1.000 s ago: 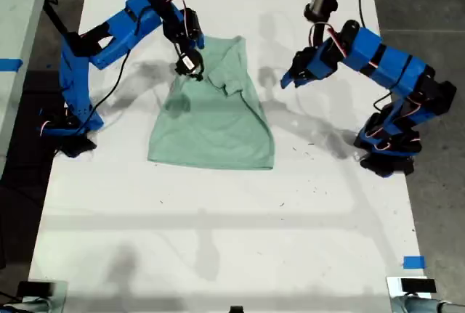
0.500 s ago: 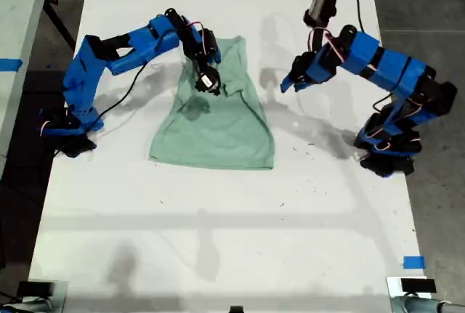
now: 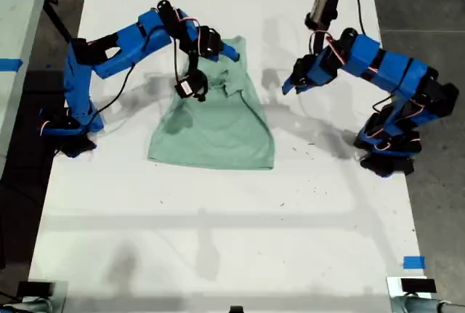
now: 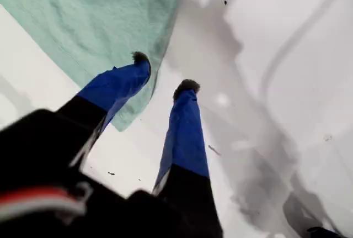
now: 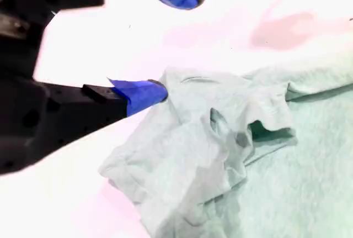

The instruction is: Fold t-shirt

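My second gripper [image 5: 179, 42] hangs open over the bunched sleeve of the t-shirt [image 3: 214, 120] (one finger [image 5: 144, 91] at the cloth edge); my first gripper [image 4: 163, 73] gapes empty just beside its side edge

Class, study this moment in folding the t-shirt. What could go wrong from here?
1. The pale mint-green cloth t-shirt lies crumpled beside my second gripper, whose fingers are open. Closing here could pinch several layers and likely skew the fold.
2. My first gripper hovers open at the shirt's edge, mostly over the white table. It may catch only a thin strip of cloth, or miss.
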